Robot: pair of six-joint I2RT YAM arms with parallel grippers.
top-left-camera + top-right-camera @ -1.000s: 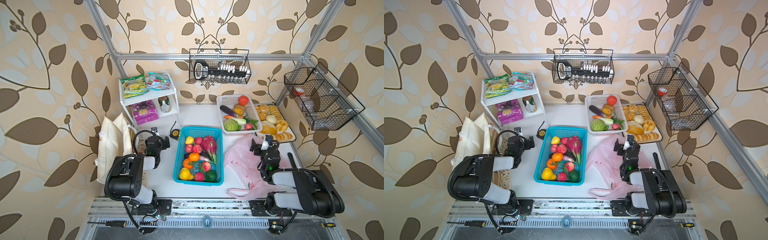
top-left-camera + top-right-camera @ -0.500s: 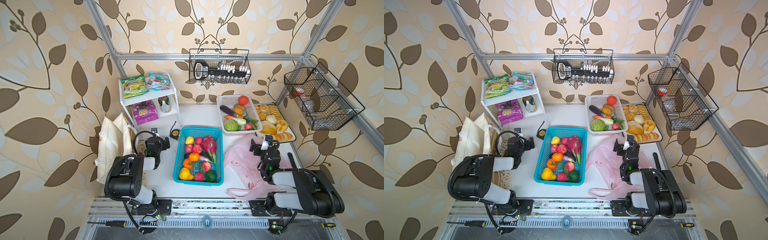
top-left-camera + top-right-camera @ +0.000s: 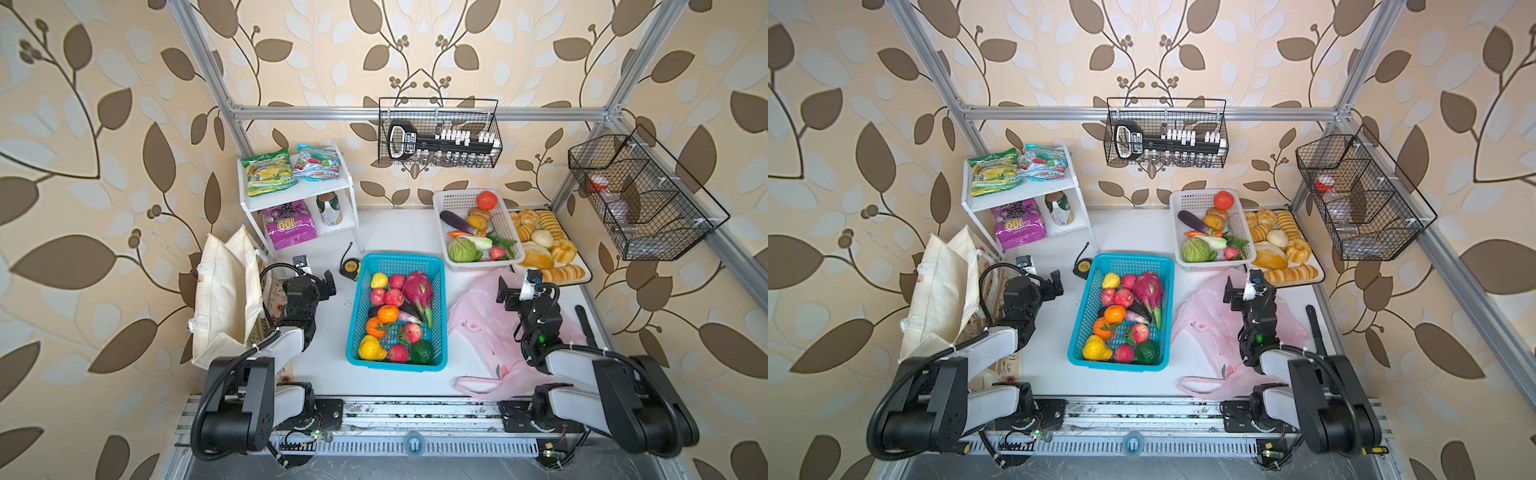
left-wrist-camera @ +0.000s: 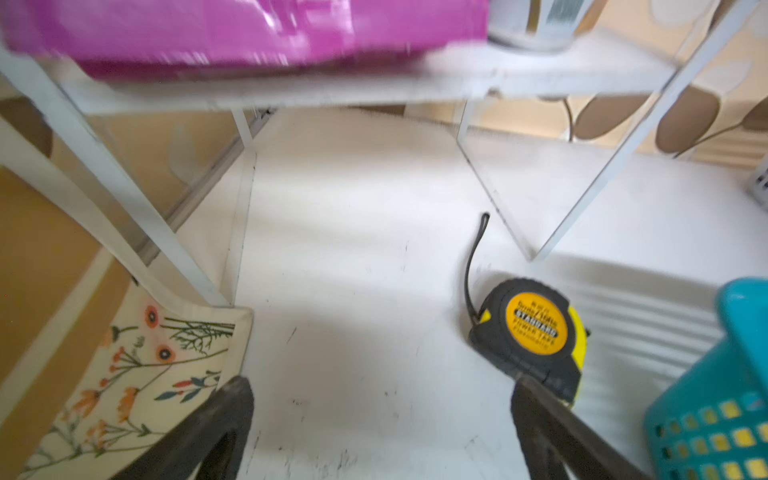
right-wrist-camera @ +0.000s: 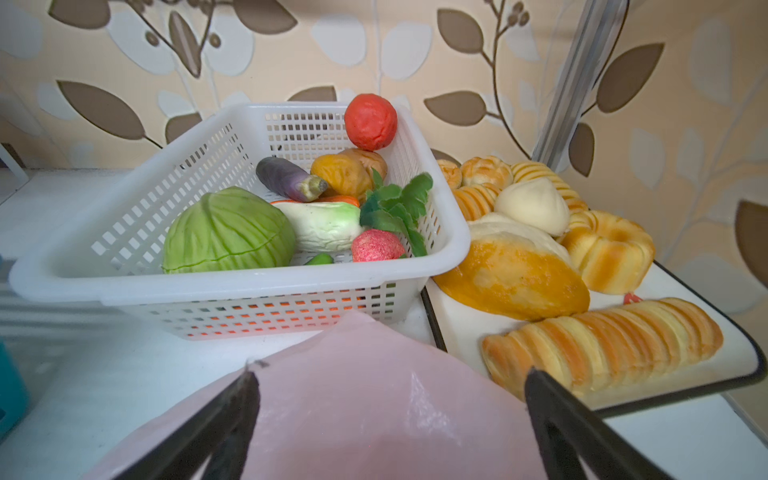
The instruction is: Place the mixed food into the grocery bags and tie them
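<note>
Toy fruit, among it a magenta dragon fruit (image 3: pixel 417 289), fills a blue basket (image 3: pixel 401 259) at mid-table. On the white shelf (image 3: pixel 316 189) lie a teal-red packet (image 3: pixel 318 162), a purple pouch (image 3: pixel 289 226) and a green-white can (image 3: pixel 329 209). The cream tote (image 3: pixel 224 299) stands at the left wall. A pink plastic bag (image 3: pixel 478 328) lies flat to the right of the basket. My left gripper (image 3: pixel 316 274) (image 4: pixel 380 390) hovers open and empty between tote and basket, facing the shelf. Open and empty too, my right gripper (image 3: pixel 517 282) (image 5: pixel 392 376) hangs over the pink bag's far end.
A yellow tape measure (image 3: pixel 350 266) lies just right of my left gripper. A white basket (image 3: pixel 455 203) of toy vegetables and a bread tray (image 5: pixel 465 332) stand at the back right. A green-yellow packet (image 3: pixel 268 172) tops the shelf. Wire baskets (image 3: pixel 438 133) hang on the walls.
</note>
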